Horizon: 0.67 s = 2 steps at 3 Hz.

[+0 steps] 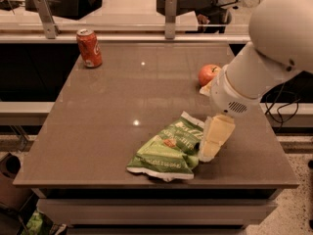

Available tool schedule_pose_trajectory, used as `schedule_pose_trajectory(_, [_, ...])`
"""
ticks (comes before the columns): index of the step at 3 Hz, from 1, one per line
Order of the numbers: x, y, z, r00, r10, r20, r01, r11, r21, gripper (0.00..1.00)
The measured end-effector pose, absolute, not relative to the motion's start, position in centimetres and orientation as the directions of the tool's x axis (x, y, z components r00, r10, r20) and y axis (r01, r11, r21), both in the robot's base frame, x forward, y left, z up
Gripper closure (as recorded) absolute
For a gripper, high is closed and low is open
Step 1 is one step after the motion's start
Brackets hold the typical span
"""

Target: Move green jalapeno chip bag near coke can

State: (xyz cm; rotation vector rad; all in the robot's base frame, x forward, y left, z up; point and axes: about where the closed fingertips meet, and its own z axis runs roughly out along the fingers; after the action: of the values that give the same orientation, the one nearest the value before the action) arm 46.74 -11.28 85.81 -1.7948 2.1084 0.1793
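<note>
The green jalapeno chip bag [167, 148] lies crumpled near the front edge of the brown table [122, 97], right of centre. The coke can [89, 48] stands upright at the table's far left corner, far from the bag. My gripper [211, 148] hangs from the large white arm [274, 48] coming in from the right, and sits right at the bag's right edge, low over the table. Its cream-coloured fingers [215, 136] point down and overlap the bag's right side.
A red-orange apple [209, 75] sits on the table's right side, partly behind my arm. Two metal posts [170, 16] stand along the rail at the table's far edge. A green object [36, 224] lies on the floor at the lower left.
</note>
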Motion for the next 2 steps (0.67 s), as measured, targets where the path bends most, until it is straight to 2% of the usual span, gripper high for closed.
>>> schedule_pose_trajectory(2, [43.8, -9.4, 82.8, -0.104, -0.930, -0.353, -0.984, 0.148, -0.100, 0.00])
